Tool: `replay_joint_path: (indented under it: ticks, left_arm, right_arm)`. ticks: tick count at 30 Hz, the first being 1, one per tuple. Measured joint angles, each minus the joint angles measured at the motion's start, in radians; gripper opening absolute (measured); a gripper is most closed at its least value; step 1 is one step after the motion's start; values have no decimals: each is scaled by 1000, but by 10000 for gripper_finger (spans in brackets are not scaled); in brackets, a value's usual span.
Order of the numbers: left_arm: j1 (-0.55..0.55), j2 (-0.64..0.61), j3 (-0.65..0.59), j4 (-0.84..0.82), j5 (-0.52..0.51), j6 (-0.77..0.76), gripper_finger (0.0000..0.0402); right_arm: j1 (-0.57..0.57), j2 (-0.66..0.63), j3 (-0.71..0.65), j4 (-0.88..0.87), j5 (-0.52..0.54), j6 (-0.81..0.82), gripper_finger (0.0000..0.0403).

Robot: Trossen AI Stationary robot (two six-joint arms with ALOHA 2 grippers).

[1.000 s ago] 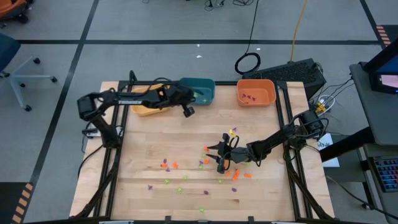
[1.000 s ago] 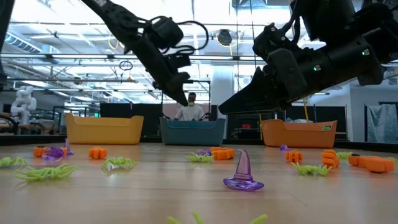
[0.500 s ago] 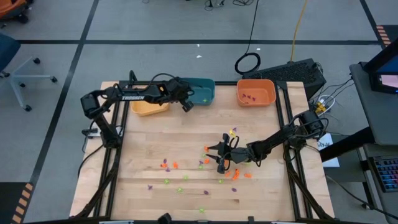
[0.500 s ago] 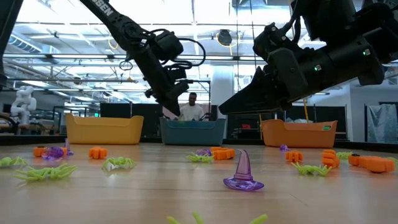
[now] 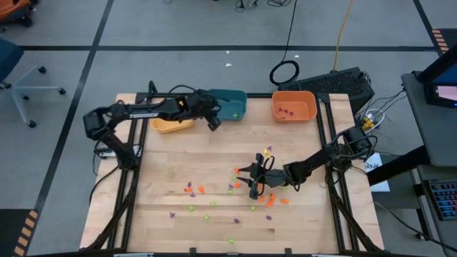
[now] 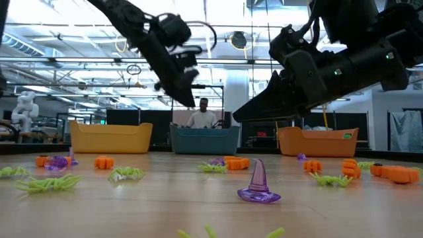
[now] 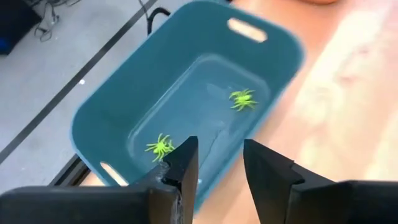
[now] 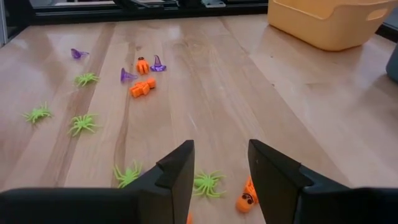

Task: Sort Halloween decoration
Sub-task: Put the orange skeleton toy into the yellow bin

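1. Your left gripper (image 7: 216,171) hangs over the teal bin (image 7: 118,106), jaws parted, empty; two green spiders (image 7: 160,147) lie inside: drop step.
2. Your right gripper (image 8: 219,169) hovers apart, empty, above scattered trinkets (image 5: 228,196) mid-table.
3. Next: likely pick another green spider (image 8: 208,183).

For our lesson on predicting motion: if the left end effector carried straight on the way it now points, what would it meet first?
Most likely the floor of the teal plastic bin. The left end effector, fingers apart and empty, points down into it, between two light-green toy spiders. Depth is unclear, so the bin's near wall could come first.
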Motion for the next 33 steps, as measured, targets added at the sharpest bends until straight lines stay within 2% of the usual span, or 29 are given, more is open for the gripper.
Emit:
replay_joint_path:
  ticks: [5, 10, 15, 22, 29, 33]
  left_arm:
    - [-102, -118, 0, -157, 0, -2, 129]
    - [-276, -187, 0, -270, -17, -72, 129]
    - [-471, -189, -1, -351, -86, -179, 129]
    - [-714, -176, -2, -407, -263, -373, 129]
    - [-893, -169, -2, -416, -414, -494, 129]
    - [-957, -130, -2, -414, -425, -508, 129]
  right_arm:
    - [23, 0, 0, -6, 0, 26, 137]
    - [49, 0, 0, -1, 0, 26, 137]
    - [75, 0, 1, -1, -1, 66, 137]
    - [136, 0, 1, -1, -2, 130, 137]
    - [162, 0, 1, 68, -1, 140, 137]
    - [169, 0, 4, 93, -2, 189, 137]
